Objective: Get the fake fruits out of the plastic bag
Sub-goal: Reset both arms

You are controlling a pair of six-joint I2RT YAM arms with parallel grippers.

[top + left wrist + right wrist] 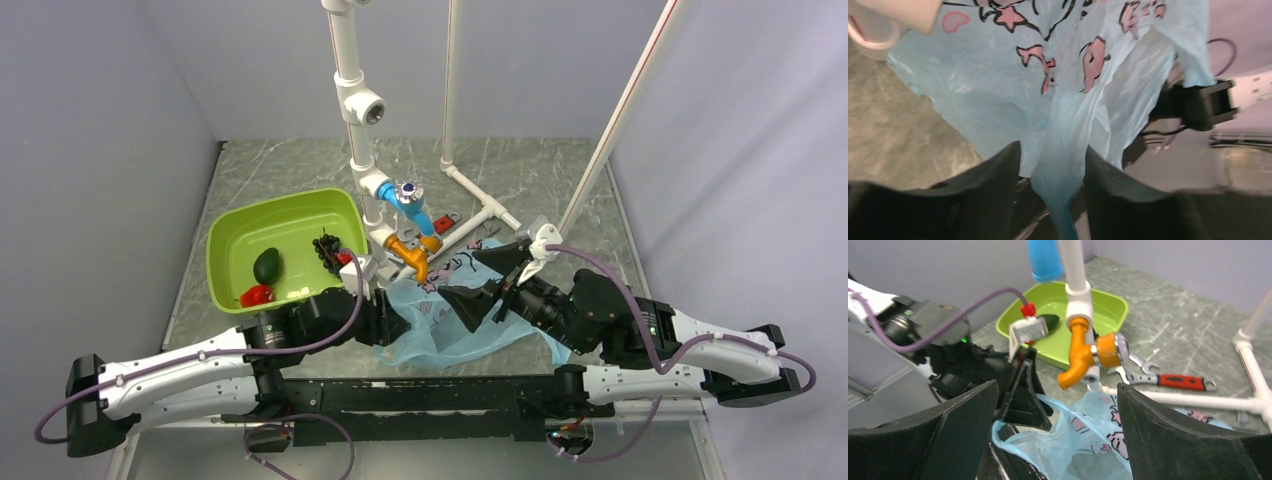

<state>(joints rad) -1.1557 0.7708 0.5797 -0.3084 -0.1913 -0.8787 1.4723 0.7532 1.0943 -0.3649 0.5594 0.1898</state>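
The plastic bag (450,325) lies crumpled on the table (560,170) between the two arms, just right of the green tub (228,232). The left gripper (1053,155) has its fingers partly apart with a bunched fold of the bag in the gap – if they press it, I cannot tell. The right gripper (460,272) hangs over the bag's right part, fingers spread wide and holding nothing. The bunch of grapes (327,247) and the green oval fruit (266,265) lie inside the tub – not in the bag.

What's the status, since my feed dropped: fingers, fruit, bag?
Left fingers parted, bag fold loose between. Right fingers wide, empty. Grapes, green fruit in green tub. Orange valve close beside bag.
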